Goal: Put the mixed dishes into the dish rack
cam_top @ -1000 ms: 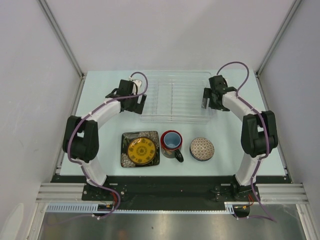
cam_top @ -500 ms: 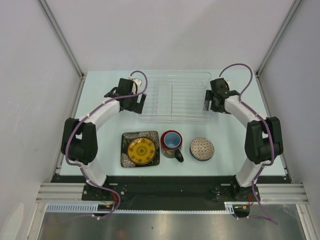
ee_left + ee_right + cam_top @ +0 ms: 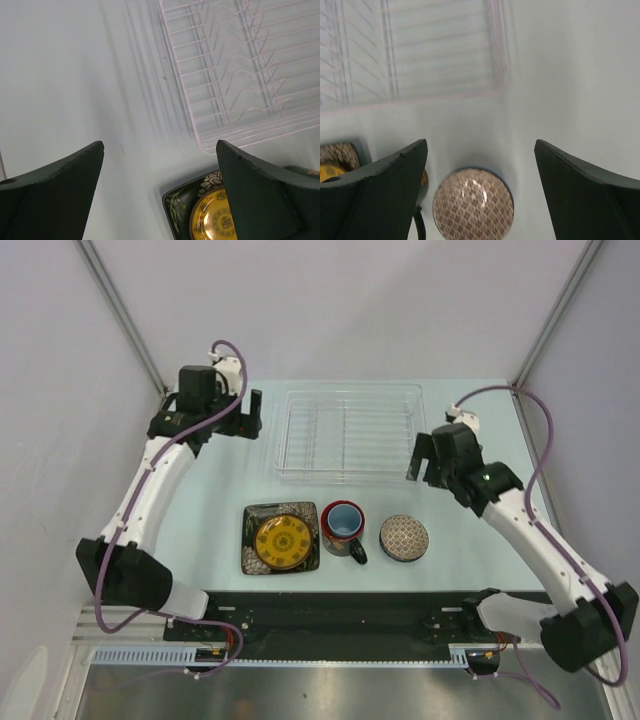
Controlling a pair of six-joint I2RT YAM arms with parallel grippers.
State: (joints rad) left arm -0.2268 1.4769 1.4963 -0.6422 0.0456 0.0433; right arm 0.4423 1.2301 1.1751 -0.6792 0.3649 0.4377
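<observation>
There are no words, numbers or brand names to read here. The square dark plate (image 3: 280, 538), near the front edge of the table (image 3: 200, 510), has small dark marks on its yellow middle. They are too tiny to tell if they are letters. The small bowl (image 3: 404, 537) beside the red mug (image 3: 343, 525) shows only a pattern of little shapes.

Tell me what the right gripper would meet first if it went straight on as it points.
Probably the small patterned round bowl, lying low between the right gripper's open jaws; possibly the pale table just past it. Depth is unclear.
</observation>
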